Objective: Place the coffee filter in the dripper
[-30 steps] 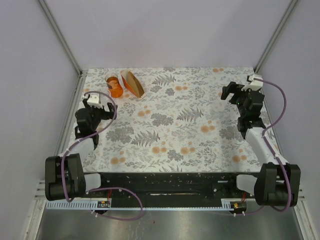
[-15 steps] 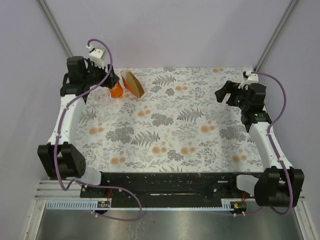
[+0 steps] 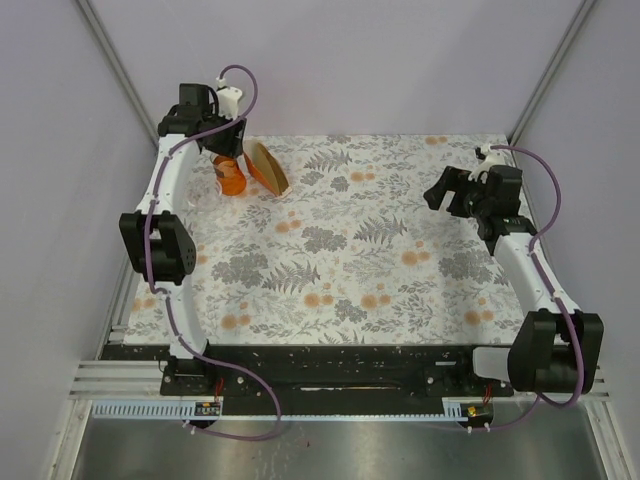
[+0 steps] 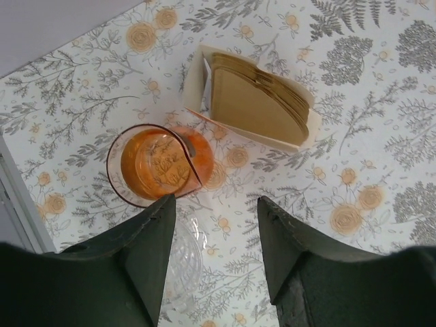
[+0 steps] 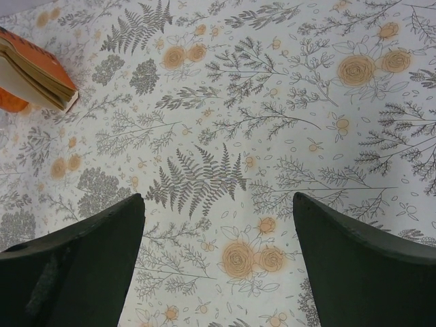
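Note:
The dripper (image 4: 158, 163) is at the table's far left: an orange round part with a clear ribbed part (image 4: 182, 251) beside it, partly behind my left finger. It also shows in the top view (image 3: 231, 176). A bundle of brown filters in its orange holder (image 4: 259, 103) stands just right of it, and shows in the top view (image 3: 266, 167) and at the right wrist view's edge (image 5: 37, 68). No single filter shows apart from the bundle. My left gripper (image 4: 216, 199) hangs open and empty above the dripper (image 3: 224, 145). My right gripper (image 5: 218, 197) is open and empty over the right side (image 3: 441, 190).
The floral tablecloth (image 3: 350, 250) covers the table. Purple walls close in the back and both sides. A metal rail (image 4: 13, 197) runs along the left edge close to the dripper.
My left arm has swung up from the near left and reached to the far-left corner, above the dripper. My right gripper has shifted slightly left.

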